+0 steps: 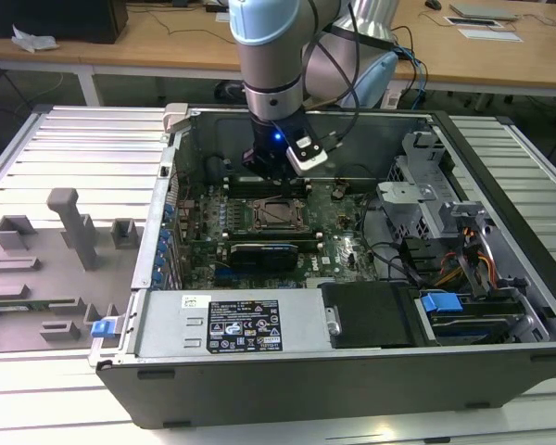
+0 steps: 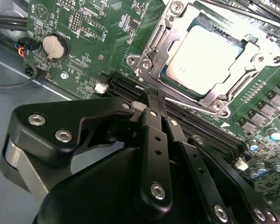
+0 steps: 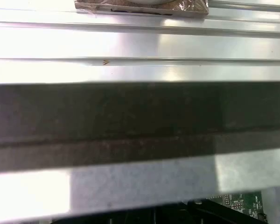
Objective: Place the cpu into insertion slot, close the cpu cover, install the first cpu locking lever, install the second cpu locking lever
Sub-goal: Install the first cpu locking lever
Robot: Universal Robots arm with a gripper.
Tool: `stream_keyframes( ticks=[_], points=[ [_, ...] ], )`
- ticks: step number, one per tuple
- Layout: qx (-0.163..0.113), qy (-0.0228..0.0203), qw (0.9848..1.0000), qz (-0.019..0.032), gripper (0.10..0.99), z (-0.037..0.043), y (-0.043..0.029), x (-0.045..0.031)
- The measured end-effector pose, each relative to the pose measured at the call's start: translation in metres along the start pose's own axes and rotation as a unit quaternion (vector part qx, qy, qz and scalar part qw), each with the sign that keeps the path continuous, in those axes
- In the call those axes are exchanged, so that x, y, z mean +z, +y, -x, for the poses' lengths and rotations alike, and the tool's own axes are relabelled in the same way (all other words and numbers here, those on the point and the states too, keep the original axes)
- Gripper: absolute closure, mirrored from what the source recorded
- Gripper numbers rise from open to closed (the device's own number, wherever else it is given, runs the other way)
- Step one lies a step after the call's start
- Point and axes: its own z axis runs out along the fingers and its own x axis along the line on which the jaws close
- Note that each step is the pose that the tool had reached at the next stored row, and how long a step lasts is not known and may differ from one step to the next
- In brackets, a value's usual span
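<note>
Second wrist view: the end effector [image 2: 148,99] has its two black fingers [image 2: 151,140] drawn together at the tips, and nothing can be seen between them. The tips sit just above the green motherboard [image 2: 98,28], over the long black memory slots [image 2: 126,85] that run beside the insertion slot [image 2: 140,63].

The cpu [image 2: 207,56] lies flat inside the insertion slot with its pale metal top facing up. The cpu cover [image 2: 240,79] is folded down over it. Its silver frame lies along the chip's edges, and the chip's top shows through the central window. The end effector is near the socket corner and touches neither the cpu nor the cover. The position of the locking levers cannot be determined.

A round coin cell battery [image 2: 54,46] stands on the motherboard, well apart from the socket on the far side of the fingers.

Exterior view: the robot arm [image 1: 273,56] reaches down into an open computer case [image 1: 352,371] lying on its side on a ribbed aluminium desk [image 1: 74,148]. The wrist hangs over the far edge of the socket area, near the middle of the board. A power supply [image 1: 232,324] with a label occupies the near side of the case. A grey fixture tray [image 1: 65,232] rests on the desk at the exterior view's left, outside the case.

First wrist view: the dark case wall crosses the ribbed desk, and a corner of the motherboard shows beyond it.
</note>
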Motion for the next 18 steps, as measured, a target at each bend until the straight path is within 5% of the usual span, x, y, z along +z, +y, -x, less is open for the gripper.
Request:
stream_keyframes(
  ticks=[18],
  points=[
    [0.072, -0.0091, 0.9973, -0.0129, 0.98, -0.0033, 0.0063, 0.0035]
  ],
)
